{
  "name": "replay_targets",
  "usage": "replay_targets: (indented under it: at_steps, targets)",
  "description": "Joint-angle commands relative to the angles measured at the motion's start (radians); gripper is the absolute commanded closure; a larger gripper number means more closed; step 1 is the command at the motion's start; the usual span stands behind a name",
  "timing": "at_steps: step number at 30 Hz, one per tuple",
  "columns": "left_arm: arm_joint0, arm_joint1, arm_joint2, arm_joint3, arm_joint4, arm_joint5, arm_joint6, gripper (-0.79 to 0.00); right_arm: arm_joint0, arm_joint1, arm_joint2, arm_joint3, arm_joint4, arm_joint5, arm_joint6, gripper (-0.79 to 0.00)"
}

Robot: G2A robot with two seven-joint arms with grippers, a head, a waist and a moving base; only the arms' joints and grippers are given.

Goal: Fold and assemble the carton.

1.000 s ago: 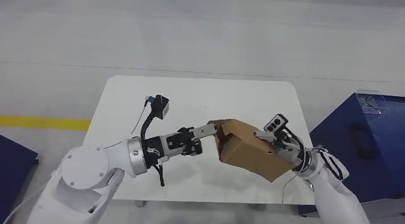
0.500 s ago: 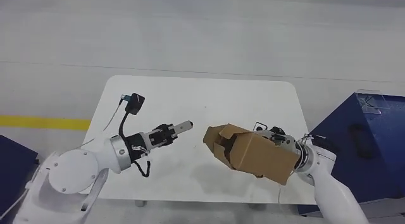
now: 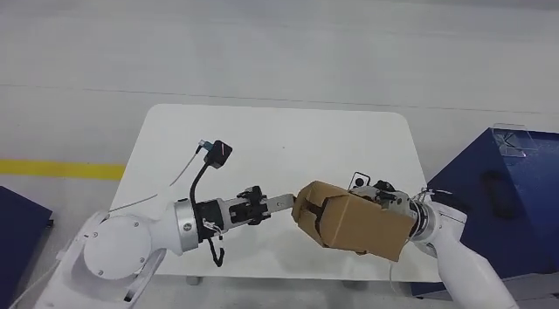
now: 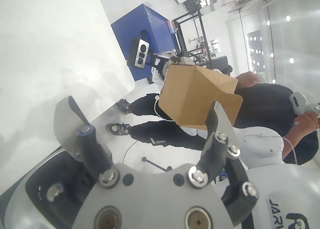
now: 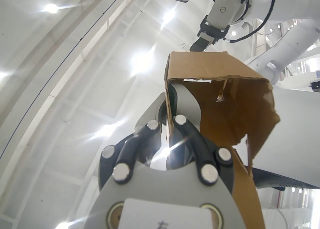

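A brown carton [image 3: 349,219] hangs in the air over the table's front right part, with its flaps partly folded. My right gripper [image 5: 171,112] is shut on one carton [image 5: 225,104] wall, one finger inside and one outside. My left gripper [image 3: 281,199] comes from the left, level with the carton's left end and touching it. In the left wrist view the left gripper [image 4: 141,104] is open with its fingers wide apart. One fingertip [image 4: 216,117] lies against the lower flap of the carton [image 4: 195,94]. The carton's inside is open towards the right wrist camera.
The white table [image 3: 262,134] has bare room at the back and left. A blue cabinet [image 3: 507,187] stands off the table's right side. The carton hangs close to the table's front edge [image 3: 288,276].
The left gripper drew back to the left, then came forward again to the carton's left end. The right arm turned the carton and kept it at about the same height and place.
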Motion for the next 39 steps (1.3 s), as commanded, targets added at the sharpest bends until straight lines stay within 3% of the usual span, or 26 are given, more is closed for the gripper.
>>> replay_targets:
  at_steps: [1,23,34,39]
  targets:
    - [-0.009,-0.002,0.011,0.013,-0.031,0.001,-0.016,-0.785,0.001,0.009,-0.009,0.003,-0.003,-0.008,0.009,0.000]
    - [-0.140,-0.024,0.228,0.102,0.002,0.081,-0.075,-0.785,0.022,0.082,-0.092,0.026,-0.035,-0.082,0.082,0.000]
    - [-0.188,-0.039,0.293,0.151,0.009,0.095,-0.046,-0.785,0.033,0.100,-0.123,0.021,-0.034,-0.093,0.093,0.000]
    - [-0.185,-0.037,0.270,0.134,0.000,0.102,-0.036,-0.785,0.039,0.108,-0.120,0.023,-0.041,-0.082,0.082,0.000]
